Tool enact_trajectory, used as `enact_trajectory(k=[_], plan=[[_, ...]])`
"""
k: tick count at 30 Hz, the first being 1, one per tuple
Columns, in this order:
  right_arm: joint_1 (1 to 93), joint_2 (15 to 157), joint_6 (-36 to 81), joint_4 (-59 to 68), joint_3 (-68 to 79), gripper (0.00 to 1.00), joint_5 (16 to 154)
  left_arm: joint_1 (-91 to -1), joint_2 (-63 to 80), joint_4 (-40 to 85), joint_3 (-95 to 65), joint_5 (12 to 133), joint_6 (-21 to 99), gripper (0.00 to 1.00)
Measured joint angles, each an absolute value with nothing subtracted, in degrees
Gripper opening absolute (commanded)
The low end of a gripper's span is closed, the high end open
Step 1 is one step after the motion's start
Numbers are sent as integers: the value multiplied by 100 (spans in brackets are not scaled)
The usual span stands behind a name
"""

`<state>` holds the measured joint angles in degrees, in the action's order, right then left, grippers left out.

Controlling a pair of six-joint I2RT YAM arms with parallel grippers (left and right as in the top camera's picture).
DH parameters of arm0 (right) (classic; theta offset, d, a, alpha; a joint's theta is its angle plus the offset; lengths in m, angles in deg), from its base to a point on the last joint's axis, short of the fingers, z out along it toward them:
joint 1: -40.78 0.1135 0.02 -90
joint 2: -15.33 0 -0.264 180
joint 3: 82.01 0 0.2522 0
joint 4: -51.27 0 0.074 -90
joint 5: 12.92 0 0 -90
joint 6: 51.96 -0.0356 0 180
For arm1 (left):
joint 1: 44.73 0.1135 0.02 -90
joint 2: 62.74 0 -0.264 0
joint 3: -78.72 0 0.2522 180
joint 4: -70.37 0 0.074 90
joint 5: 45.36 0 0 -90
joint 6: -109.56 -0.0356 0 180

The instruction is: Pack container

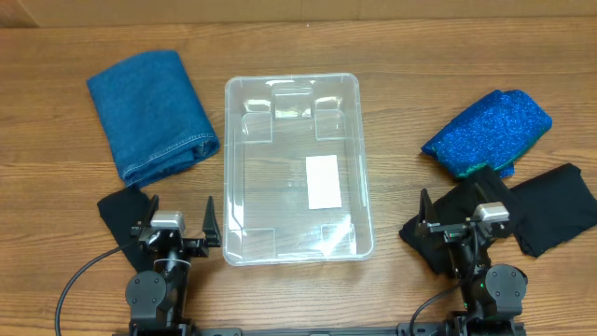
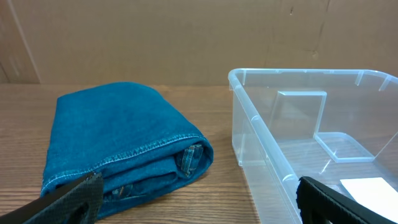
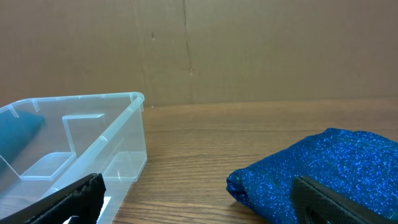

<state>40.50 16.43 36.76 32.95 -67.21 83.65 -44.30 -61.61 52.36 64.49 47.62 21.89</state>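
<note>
Clear plastic forms the rectangular container [image 1: 270, 191], set at the middle of the wooden bench [image 1: 392, 65], a white label [image 1: 323, 182] on its base. Folded blue denim [image 1: 152, 114] lies left of it, sparkly blue cloth [image 1: 490, 131] right. Black cloths [image 1: 550, 210] beside the arms are shown only overhead, a brown cardboard wall [image 3: 249, 50] mainly by wrist views. Left tool [image 2: 199, 199] and right tool [image 3: 196, 199] are spread wide, nothing held.
</note>
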Motion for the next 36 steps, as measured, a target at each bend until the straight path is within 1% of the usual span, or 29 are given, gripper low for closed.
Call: enact_trajectory(k=[5,36], plan=[[4050,1645,3678,3293,-6721,100,8363,-4430,-5794,5234,6447,4747,2213,100],[4048,1645,3676,3295,-6721,100,8365,-4430,-5794,5234,6447,4745,2215,100]])
